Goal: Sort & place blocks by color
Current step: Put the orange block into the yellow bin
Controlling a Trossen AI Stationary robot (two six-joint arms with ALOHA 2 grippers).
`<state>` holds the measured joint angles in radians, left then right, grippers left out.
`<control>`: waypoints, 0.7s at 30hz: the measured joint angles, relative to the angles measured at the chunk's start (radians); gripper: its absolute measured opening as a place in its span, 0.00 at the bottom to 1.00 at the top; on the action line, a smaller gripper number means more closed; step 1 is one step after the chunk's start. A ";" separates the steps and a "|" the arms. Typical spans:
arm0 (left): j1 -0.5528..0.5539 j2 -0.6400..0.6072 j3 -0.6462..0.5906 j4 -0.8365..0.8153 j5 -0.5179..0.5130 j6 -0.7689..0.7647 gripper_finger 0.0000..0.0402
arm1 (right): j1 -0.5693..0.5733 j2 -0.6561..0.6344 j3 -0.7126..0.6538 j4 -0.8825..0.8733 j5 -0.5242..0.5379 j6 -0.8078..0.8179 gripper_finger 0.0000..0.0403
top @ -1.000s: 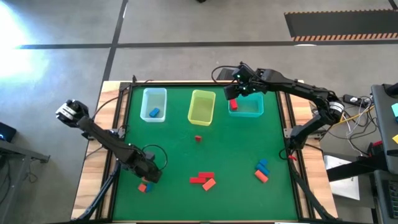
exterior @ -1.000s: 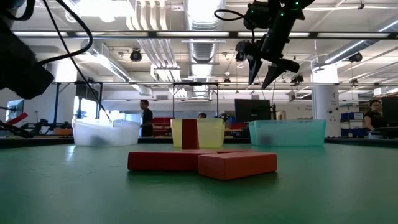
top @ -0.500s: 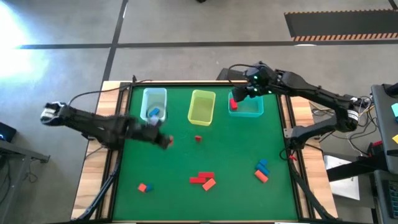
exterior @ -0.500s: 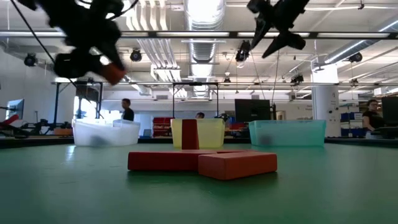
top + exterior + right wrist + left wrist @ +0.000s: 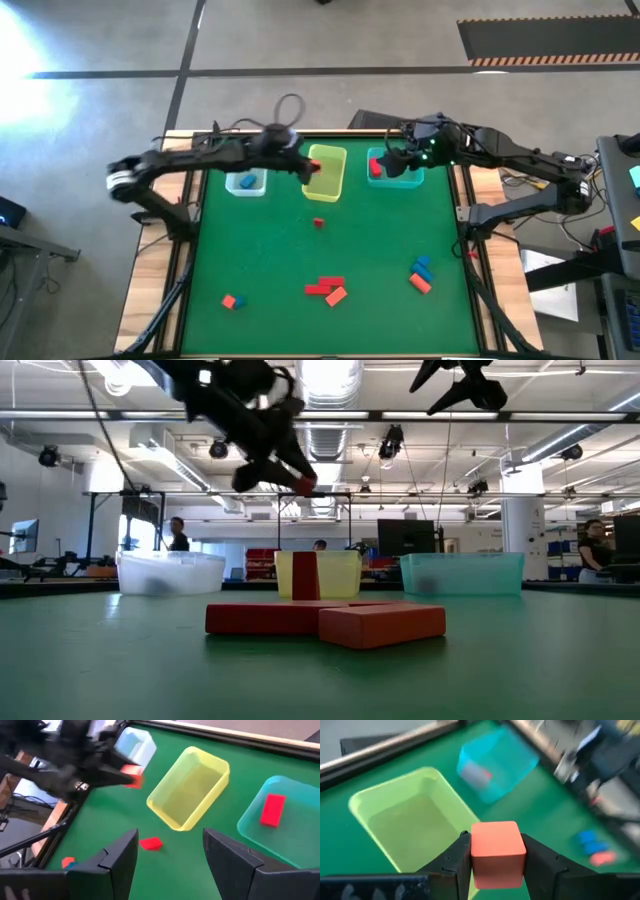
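Observation:
An orange cube (image 5: 497, 854) sits between the fingers of my left gripper (image 5: 311, 169), which is shut on it, in the air over the yellow bin (image 5: 324, 172); the low view shows the gripper high up (image 5: 297, 478). My right gripper (image 5: 170, 865) stands open and holds nothing, raised over the teal bin (image 5: 398, 170), where a red block (image 5: 272, 810) lies. The clear bin (image 5: 246, 176) holds a blue block (image 5: 246, 182). Loose blocks lie on the mat: a small red one (image 5: 318, 222), red bars with an orange one (image 5: 328, 290), a blue and orange group (image 5: 420, 275), and an orange and blue pair (image 5: 231, 300). My left gripper pinches the orange cube by two opposite side faces (image 5: 474, 855), one finger on each. The fingers come slanting down from the table's left side. The cube is lifted clear, above the yellow bin (image 5: 415, 820).
The three bins stand in a row along the far edge of the green mat (image 5: 260, 250). Both arms reach over that row, close to each other. People stand in the room beyond the table in the low view.
My left gripper has swung up from the near left of the table toward the far edge and the right, turning as it went, and carries the orange cube over to the yellow bin. My right gripper has risen and drawn back toward the right, still open.

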<state>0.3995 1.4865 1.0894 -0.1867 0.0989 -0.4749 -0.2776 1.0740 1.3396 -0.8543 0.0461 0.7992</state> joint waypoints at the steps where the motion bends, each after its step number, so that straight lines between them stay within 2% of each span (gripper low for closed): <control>1: 0.005 0.047 0.041 -0.037 -0.004 0.028 0.30 | 0.014 0.000 0.000 0.000 0.008 0.013 0.52; 6: 0.032 0.260 0.196 -0.171 -0.032 0.096 0.30 | 0.068 0.007 -0.001 0.000 0.034 0.040 0.52; 11: 0.039 0.375 0.272 -0.163 -0.056 0.099 0.30 | 0.092 0.029 -0.001 -0.001 0.045 0.047 0.52; 18: 0.040 0.435 0.282 -0.163 -0.115 0.092 0.30 | 0.092 0.058 -0.002 -0.002 0.053 0.064 0.52; 21: 0.041 0.437 0.279 -0.166 -0.137 0.091 0.36 | 0.092 0.065 -0.002 -0.002 0.053 0.066 0.52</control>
<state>0.4408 1.9240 1.3689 -0.3531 -0.0383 -0.3836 -0.1852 1.1389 1.3380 -0.8558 0.0994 0.8650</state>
